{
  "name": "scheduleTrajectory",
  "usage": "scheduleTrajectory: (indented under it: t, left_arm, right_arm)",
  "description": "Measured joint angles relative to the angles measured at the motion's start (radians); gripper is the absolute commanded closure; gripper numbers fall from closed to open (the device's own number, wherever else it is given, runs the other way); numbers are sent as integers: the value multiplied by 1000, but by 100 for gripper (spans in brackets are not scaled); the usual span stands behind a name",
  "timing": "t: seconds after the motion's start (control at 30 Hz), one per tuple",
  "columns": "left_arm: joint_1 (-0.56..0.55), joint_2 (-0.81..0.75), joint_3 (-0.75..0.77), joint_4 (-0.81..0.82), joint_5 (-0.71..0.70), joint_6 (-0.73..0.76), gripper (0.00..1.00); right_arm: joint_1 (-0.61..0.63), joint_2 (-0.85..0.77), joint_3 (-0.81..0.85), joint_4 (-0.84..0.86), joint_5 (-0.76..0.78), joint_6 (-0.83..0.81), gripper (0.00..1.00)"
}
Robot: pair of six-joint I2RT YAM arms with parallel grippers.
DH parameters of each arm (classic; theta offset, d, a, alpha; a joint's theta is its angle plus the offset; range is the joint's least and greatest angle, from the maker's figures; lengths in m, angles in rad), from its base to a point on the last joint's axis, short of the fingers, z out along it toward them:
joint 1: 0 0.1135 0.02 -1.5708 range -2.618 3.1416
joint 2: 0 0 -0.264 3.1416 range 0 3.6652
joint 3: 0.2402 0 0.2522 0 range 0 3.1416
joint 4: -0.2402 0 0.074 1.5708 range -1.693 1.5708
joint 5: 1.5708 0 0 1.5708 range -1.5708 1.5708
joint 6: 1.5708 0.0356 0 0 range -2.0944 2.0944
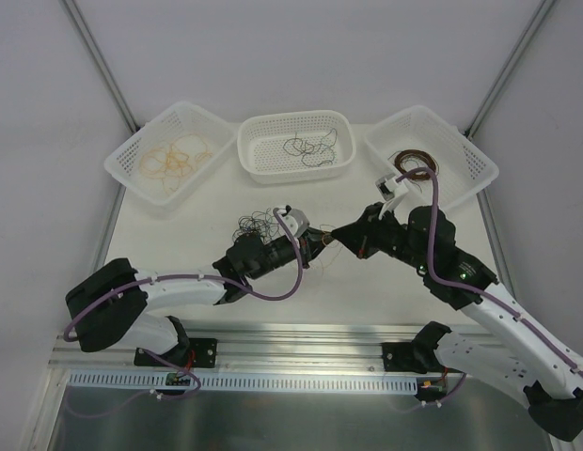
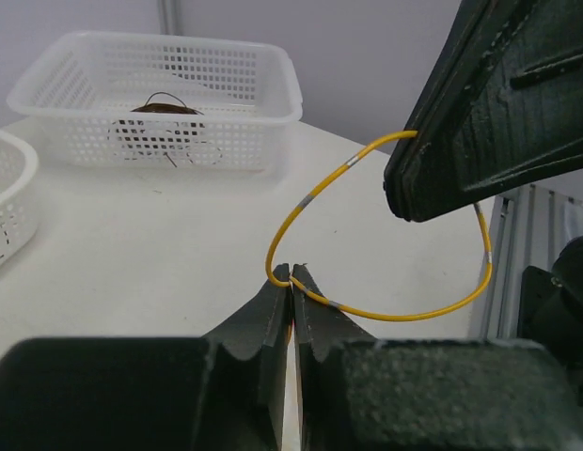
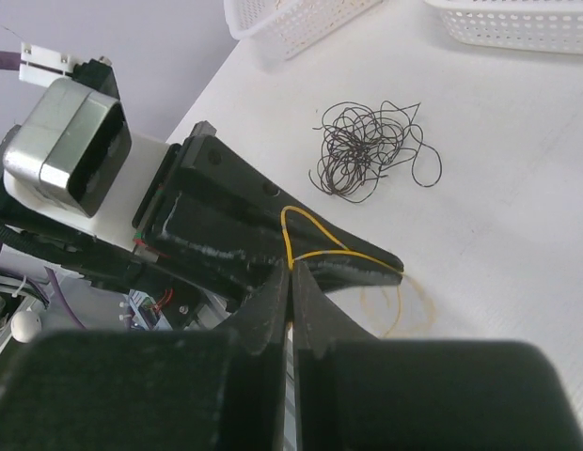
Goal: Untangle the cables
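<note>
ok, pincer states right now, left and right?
Left pincer: closed, gripping the yellow cable.
Right pincer: closed, gripping the same yellow cable further along.

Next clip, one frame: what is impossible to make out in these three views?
- Left wrist view: the yellow wire, pinched by the left gripper, runs behind a finger of the right gripper; its far stretch is hidden.
- Top view: that wire is too thin to trace; the gripper bodies cover it.
- Right wrist view: the pale loop is blurred; same wire or another, unclear.
- Same view: strands in the black tangle are too fine to count.
</note>
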Motion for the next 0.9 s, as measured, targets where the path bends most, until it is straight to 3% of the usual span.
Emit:
scheduleTrajectory:
  t: [0.07,0.2,0.23,0.3,0.4,0.57,0.9]
  left_arm:
    - [0,2,5,1,-9,-3,100]
    - [0,0,24,-38,-38,-3,100]
    - [0,-4,35,-63,-51,-3,100]
    - [0,-18,71,-140,-77,-1,100]
    - [2,-40,143,-243,-111,6,100]
    - [57,-94,284,-417,-137,19,100]
    - [400,-111,594,-713,-148,82,100]
  right_arm:
    - [0,-6,0,-4,2,-3,94]
    - [0,-27,0,-37,26,-26,63]
    - [0,-34,0,-50,35,-34,44]
    - [0,-48,0,-83,57,-60,25]
    - [0,-72,8,-143,113,-104,11]
    - [0,-135,18,-219,203,-171,3]
    - [0,-258,15,-264,314,-230,1]
